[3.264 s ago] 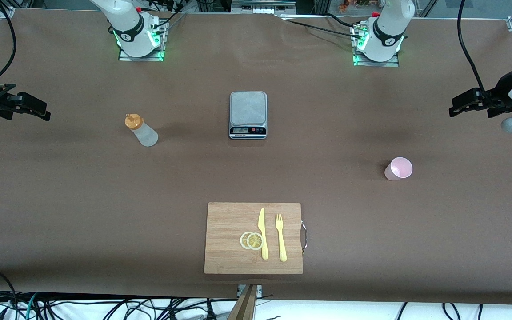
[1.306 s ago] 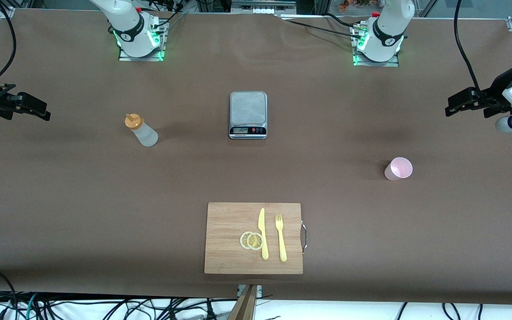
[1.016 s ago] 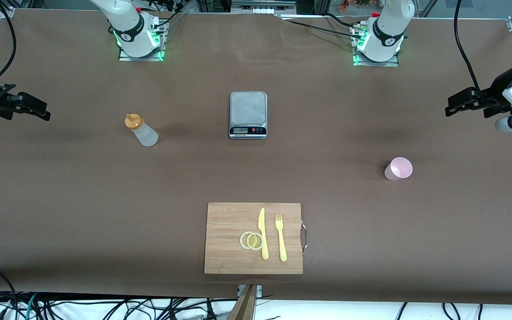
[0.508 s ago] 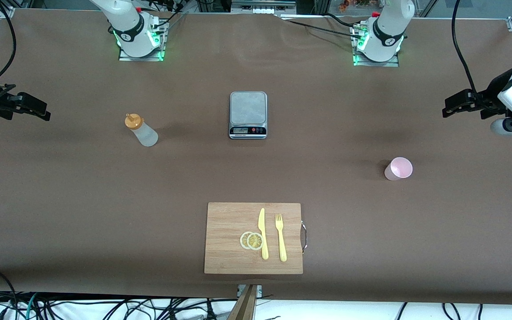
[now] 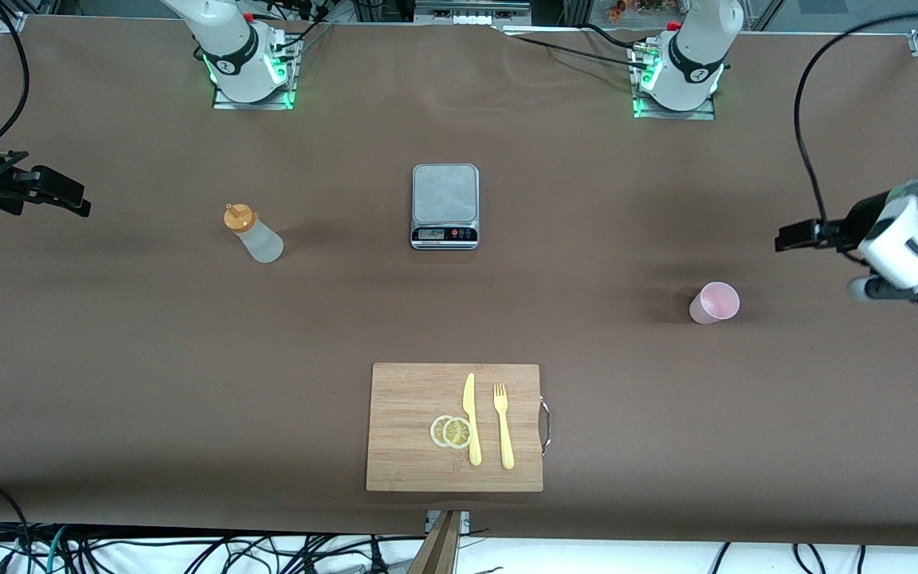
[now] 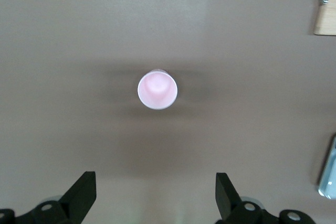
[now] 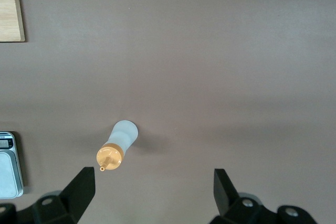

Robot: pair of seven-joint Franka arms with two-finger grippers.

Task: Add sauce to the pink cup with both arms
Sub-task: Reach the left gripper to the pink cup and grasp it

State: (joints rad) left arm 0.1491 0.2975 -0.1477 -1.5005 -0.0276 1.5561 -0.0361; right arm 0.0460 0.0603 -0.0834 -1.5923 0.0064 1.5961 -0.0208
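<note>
While unheld, pink cup (image 5: 714, 303) upright.

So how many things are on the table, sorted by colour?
Yellow: 4, the knife, the fork, two lemon slices
Pink: 1, the pink cup
Whitish with orange cap: 1, the sauce bottle
Silver: 1, the scale
Wooden: 1, the cutting board
Total: 8

bare table (image 5: 586, 319) around pink cup (image 5: 714, 303), nothing crowding it

Translucent plastic bottle (image 5: 256, 236), matt pink plastic cup (image 5: 714, 304), wooden board (image 5: 454, 427)
</note>
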